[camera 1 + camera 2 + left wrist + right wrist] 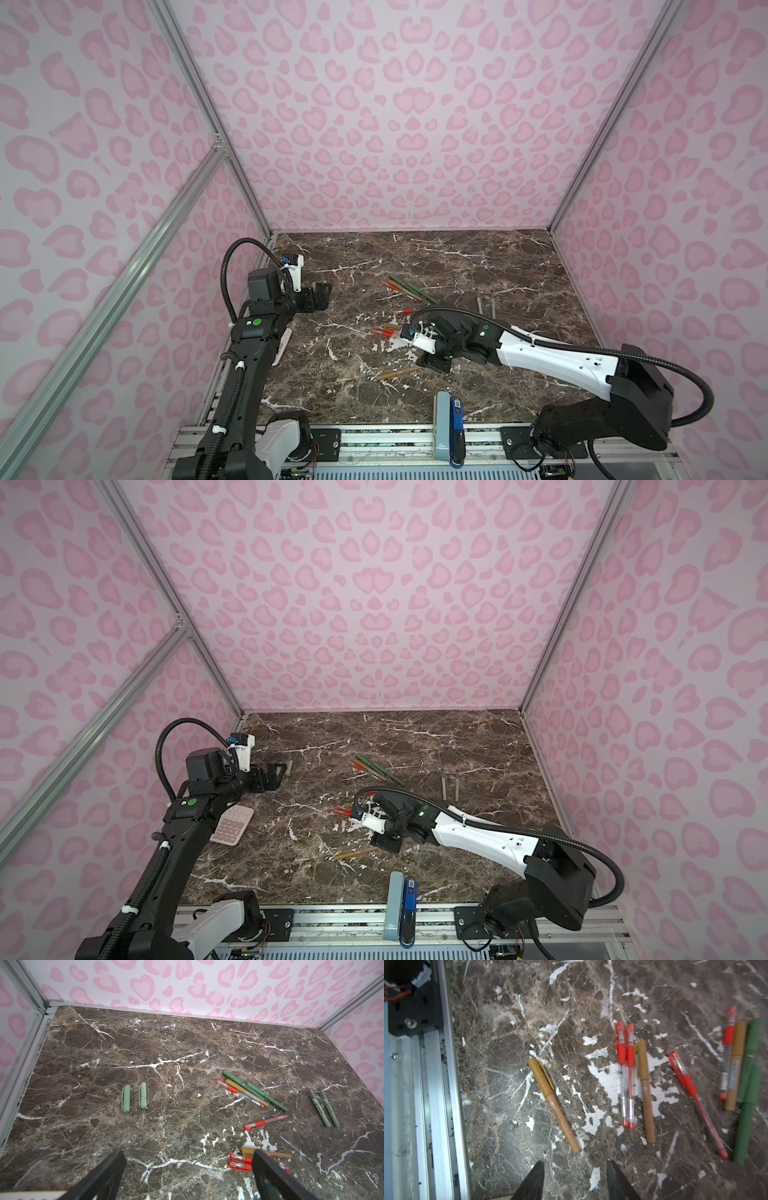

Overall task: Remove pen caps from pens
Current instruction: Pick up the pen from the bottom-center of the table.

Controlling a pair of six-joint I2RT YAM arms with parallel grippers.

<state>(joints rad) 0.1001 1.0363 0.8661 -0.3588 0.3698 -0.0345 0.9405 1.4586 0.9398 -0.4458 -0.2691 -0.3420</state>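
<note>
Done: Two pale green plastic pen caps (pixel 125 1099) are seen lying loose, side by side, on the dark brown marble-patterned tabletop (pixel 187 1043) toward its left side. Two slim sage green pens (pixel 319 1108) are laid parallel near the right edge, well apart from those caps, with their tips bared.
Far cluster: Two dark green pens (pixel 268 1097), a tan-brown cluster pen (pixel 737 1064) and a red-capped clear cluster pen (pixel 728 1043) are bunched together and touching. All are judged to be capped.
Middle: One single red-capped clear pen (pixel 266 1122) is left alone, cap on.
Near group: A pair of red-capped clear pens (pixel 626 1076) is found touching, with a capped tan-brown neighbour pen (pixel 644 1091) just beside it.
Front: A lone tan-brown clip-capped pen (pixel 553 1103) is set apart from the rest, nearest the front rail.
Left gripper (pixel 188 1159): The jaws are spread wide and nothing is held between them. It is poised above the left rear of the tabletop.
Right gripper (pixel 575 1169): The jaws are parted and nothing is held. It is poised low, just beside the uncapped end of the lone tan-brown clip-capped pen.
Progress: The task is judged to be at an early stage, with two pens uncapped and nine apparently left.
Next: The lone tan-brown clip-capped pen is judged the likeliest to be taken up.
</note>
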